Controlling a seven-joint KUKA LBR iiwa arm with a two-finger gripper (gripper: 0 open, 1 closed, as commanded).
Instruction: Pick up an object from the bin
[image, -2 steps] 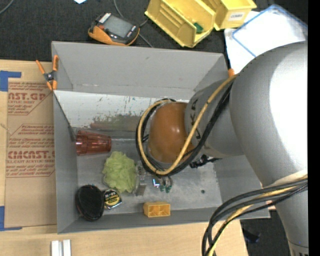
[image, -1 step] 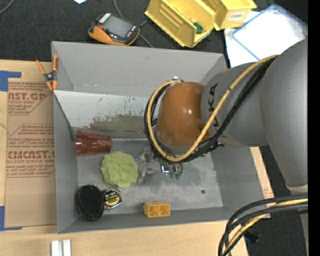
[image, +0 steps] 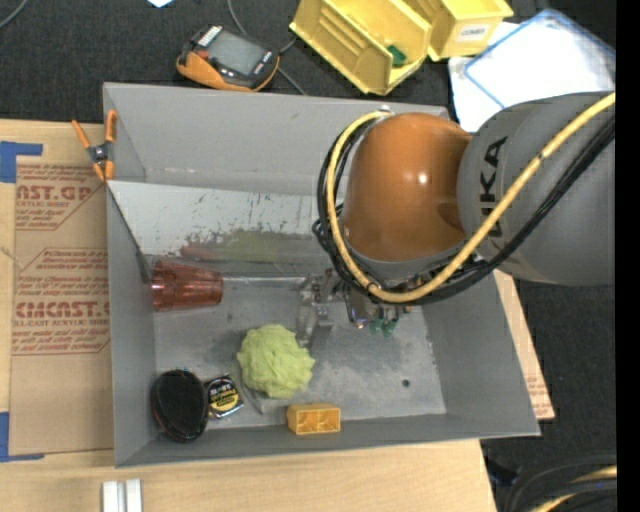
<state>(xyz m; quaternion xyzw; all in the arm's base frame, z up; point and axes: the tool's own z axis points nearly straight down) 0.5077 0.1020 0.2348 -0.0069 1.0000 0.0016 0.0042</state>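
Observation:
My gripper (image: 312, 318) pokes out from under the orange dome, near the middle of the bin floor. Its metal fingertips hang just above and to the right of a crumpled pale green lump (image: 273, 362), close to it but with nothing visible between them. An orange block (image: 314, 419) lies near the front wall, below the green lump.
A translucent red cup (image: 186, 285) lies on its side at the left wall. A black round thing (image: 179, 404) with a small black and yellow piece (image: 224, 396) beside it sits in the front left corner. Bare floor spreads on the right side.

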